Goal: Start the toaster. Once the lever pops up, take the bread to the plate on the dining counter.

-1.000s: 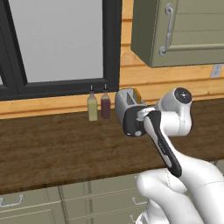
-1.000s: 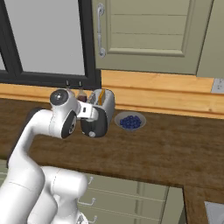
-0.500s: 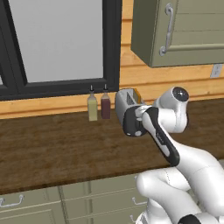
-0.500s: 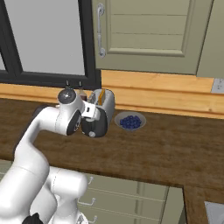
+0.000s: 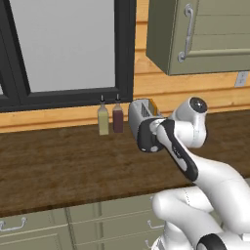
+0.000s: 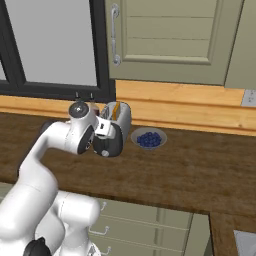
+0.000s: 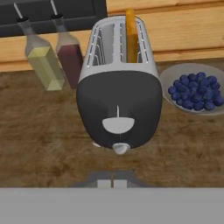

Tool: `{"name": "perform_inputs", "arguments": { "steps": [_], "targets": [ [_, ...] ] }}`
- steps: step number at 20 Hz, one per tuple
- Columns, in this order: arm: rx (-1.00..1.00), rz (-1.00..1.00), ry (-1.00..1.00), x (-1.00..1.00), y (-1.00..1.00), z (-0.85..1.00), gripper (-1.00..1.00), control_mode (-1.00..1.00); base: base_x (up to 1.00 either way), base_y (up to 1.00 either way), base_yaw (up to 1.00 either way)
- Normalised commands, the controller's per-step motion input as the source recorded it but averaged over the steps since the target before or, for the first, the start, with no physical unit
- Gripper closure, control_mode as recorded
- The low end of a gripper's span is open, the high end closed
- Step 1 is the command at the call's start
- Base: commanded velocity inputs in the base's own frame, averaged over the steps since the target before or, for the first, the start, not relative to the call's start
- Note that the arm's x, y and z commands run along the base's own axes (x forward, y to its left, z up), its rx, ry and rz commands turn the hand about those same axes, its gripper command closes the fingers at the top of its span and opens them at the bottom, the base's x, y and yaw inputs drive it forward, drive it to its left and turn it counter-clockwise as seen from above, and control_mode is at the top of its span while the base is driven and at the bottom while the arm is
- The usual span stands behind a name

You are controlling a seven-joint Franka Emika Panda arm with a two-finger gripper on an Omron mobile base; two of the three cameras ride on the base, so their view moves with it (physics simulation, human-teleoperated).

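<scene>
My gripper (image 7: 113,180) has its tips pressed together, poised just before the toaster's (image 7: 118,85) black end panel, near the lever (image 7: 117,125). The bread (image 7: 131,36) stands upright in the right slot. Two condiment bottles (image 7: 56,59) sit left of the toaster, a blueberry bowl (image 7: 194,89) to its right.

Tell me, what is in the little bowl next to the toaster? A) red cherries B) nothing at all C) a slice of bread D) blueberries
D. The hand view shows the bowl beside the toaster heaped with small round dark-blue berries, and the right base view shows the same blue pile on the counter; the bread stands in one toaster slot, not in the bowl.
</scene>
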Motion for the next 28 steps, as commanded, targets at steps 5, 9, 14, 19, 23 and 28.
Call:
{"name": "perform_inputs", "arguments": {
  "steps": [5,9,14,19,23,28],
  "targets": [
    [0.0,0.0,0.0,0.34,0.0,-0.2,1.0,-1.0,0.0,0.0,0.0],
    [0.0,0.0,0.02,0.36,0.0,-0.08,1.0,-1.0,0.0,0.0,0.0],
    [0.0,0.0,0.03,0.32,0.0,-0.19,1.0,-1.0,0.0,0.0,0.0],
    [0.0,0.0,0.06,0.15,0.0,-0.31,1.0,-1.0,0.0,0.0,0.0],
    [0.0,0.0,0.04,0.31,0.0,-0.26,1.0,-1.0,0.0,0.0,0.0],
    [0.0,0.0,0.01,0.23,0.0,-0.22,1.0,-1.0,0.0,0.0,0.0]
  ]
}}
